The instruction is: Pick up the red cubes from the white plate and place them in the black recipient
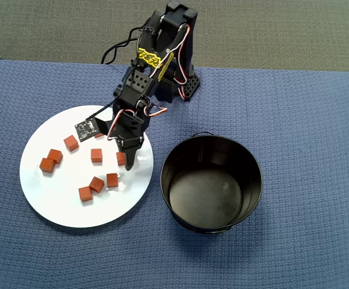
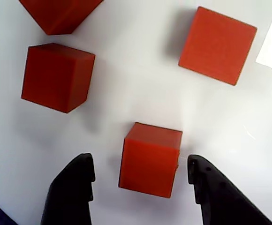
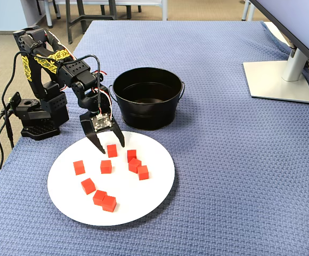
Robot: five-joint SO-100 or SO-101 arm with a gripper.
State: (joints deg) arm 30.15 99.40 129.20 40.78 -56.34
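- While low over the plate, the gripper is open, jaws either side of one cube, not touching it.
- Other cubes lie scattered on the plate in the overhead view.
- Pot at the plate's 3 o'clock, overhead.

The scene is evenly and brightly lit, and only soft, short shadows are cast. In the wrist view, faint grey shadows are seen beside the red cubes ahead of the gripper, and the white plate is nearly washed out. Mild glare is shown on the black recipient beside the gripper's arm. All views are sharp, without marked distortion.
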